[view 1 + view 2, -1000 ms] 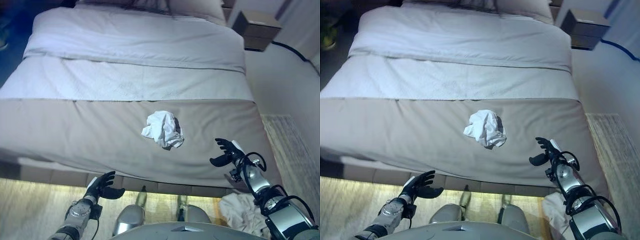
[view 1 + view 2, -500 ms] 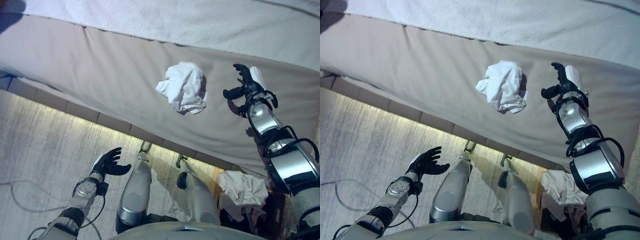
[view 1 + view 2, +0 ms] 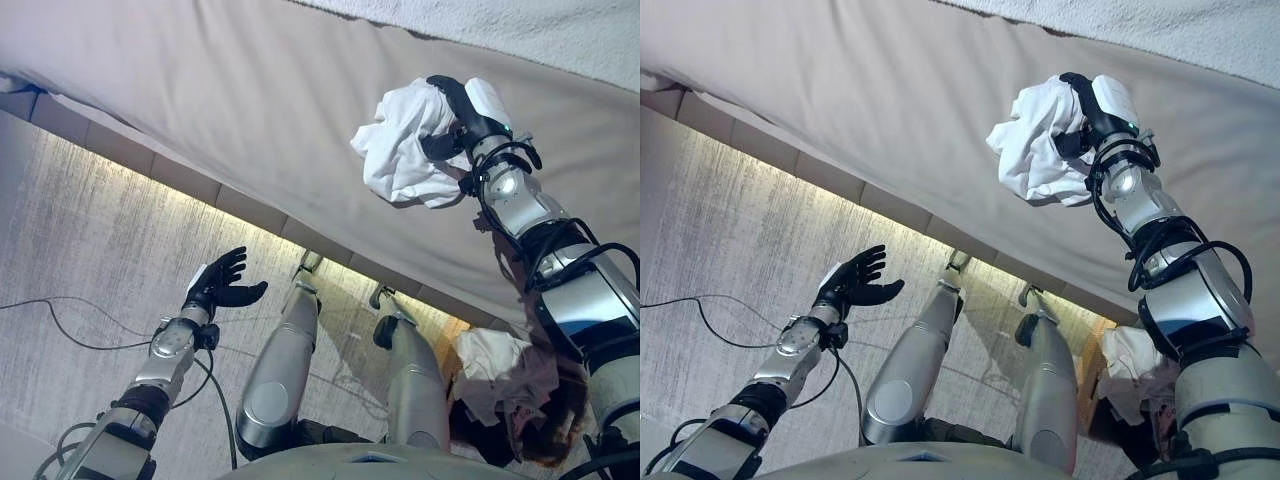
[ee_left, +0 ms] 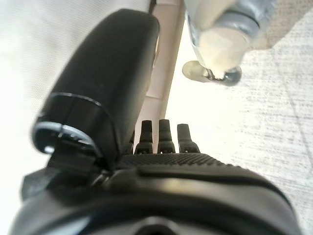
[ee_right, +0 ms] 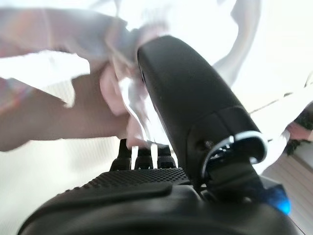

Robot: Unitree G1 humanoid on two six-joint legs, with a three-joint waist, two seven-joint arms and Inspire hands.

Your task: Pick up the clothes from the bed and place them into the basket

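Observation:
A crumpled white cloth [image 3: 400, 150] lies on the grey-brown bed cover [image 3: 230, 110] near the bed's foot edge. My right hand [image 3: 470, 115] is on the cloth, with straight fingers over its top and the thumb against its side. The right wrist view shows the cloth [image 5: 73, 54] just past the thumb and fingers [image 5: 142, 156]. My left hand [image 3: 218, 285] is open and empty, low over the floor at the left. The basket [image 3: 565, 415] stands on the floor at the lower right with white clothes [image 3: 500, 365] in it.
The bed's lit base edge [image 3: 180, 185] runs diagonally between the cover and the pale wood floor [image 3: 90, 240]. A white blanket [image 3: 560, 25] lies further up the bed.
The camera has tipped down and closer to the bed. My right hand has moved from beside the cloth onto it. My left hand stays open over the floor.

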